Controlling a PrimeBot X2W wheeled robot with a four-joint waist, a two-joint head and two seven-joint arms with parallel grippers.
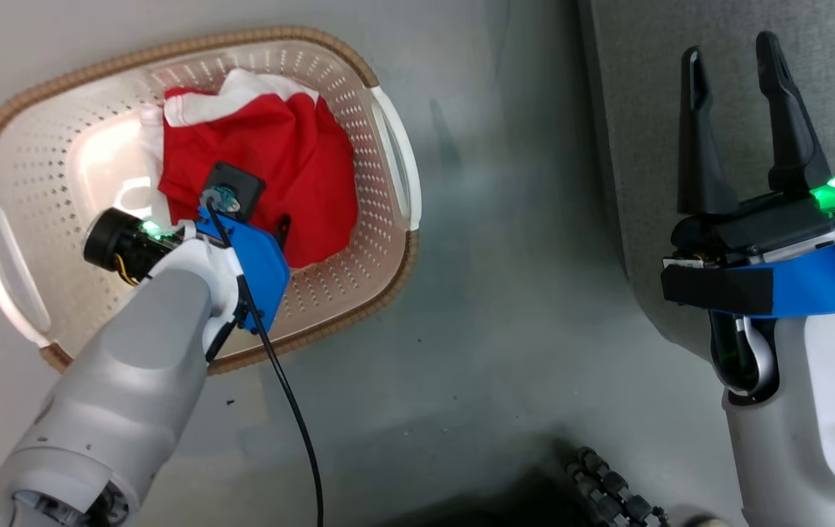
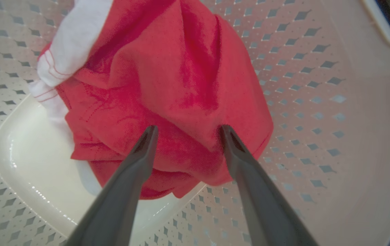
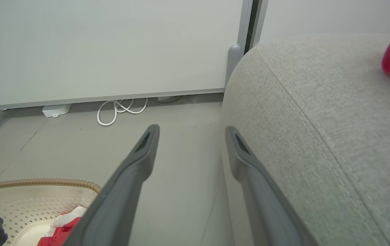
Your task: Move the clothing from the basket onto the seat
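Item: bright red white-trimmed fabric garment (image 2: 167, 85), bunched inside the cream perforated plastic basket (image 2: 300, 102). Our left gripper (image 2: 188, 131) is spread, tips at the cloth; we risk a shallow pinch slipping off. Away from the basket, our right gripper (image 1: 732, 55) is spread and empty.

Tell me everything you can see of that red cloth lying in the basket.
The red cloth is a bright red garment of soft, matte fabric, with a band of white trim stitched in red along one edge. It is crumpled into a loose heap, so no lettering shows. It lies inside the basket, on the smooth floor and partly over the perforated wall. The left gripper is open, its fingers straddling a fold near the heap's edge. Whether the tips press the fabric is unclear.
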